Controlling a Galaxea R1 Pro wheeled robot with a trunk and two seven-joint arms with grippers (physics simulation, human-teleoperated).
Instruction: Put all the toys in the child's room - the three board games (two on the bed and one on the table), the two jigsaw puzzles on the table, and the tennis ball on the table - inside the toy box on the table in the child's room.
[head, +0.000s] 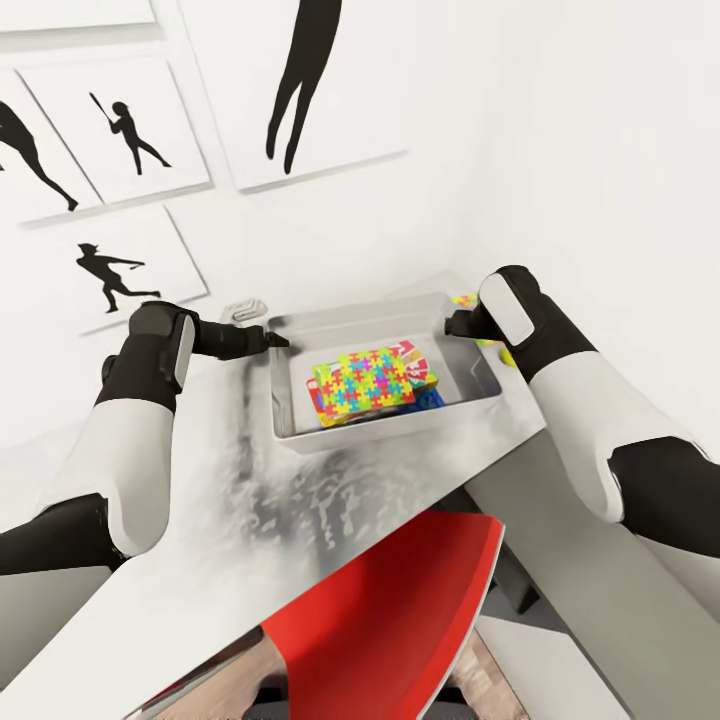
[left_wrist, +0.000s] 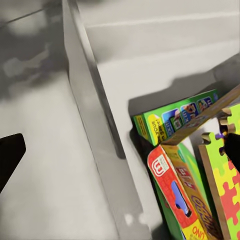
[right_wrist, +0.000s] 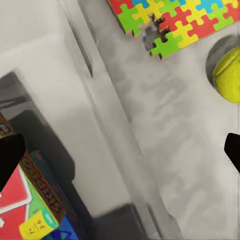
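Observation:
The light grey toy box (head: 385, 432) stands on the table (head: 180, 580) by the wall. Inside it, a jigsaw puzzle (head: 365, 385) lies on top of board games, whose green box (left_wrist: 175, 117) and red-and-yellow box (left_wrist: 180, 195) lean together. My left gripper (head: 275, 340) is open, its fingertips (left_wrist: 7, 155) spread either side of the box's left wall (left_wrist: 95, 125). At the right wall (right_wrist: 115, 125) my right gripper (head: 455, 322) is also open and holds nothing. Outside that wall, on the table, lie a second jigsaw puzzle (right_wrist: 175, 22) and the tennis ball (right_wrist: 227, 75).
A red chair (head: 400, 610) is pushed under the table's near edge. Black silhouette prints (head: 120, 130) hang on the white wall behind. A small pale object (head: 245, 312) sits by the wall, left of the box.

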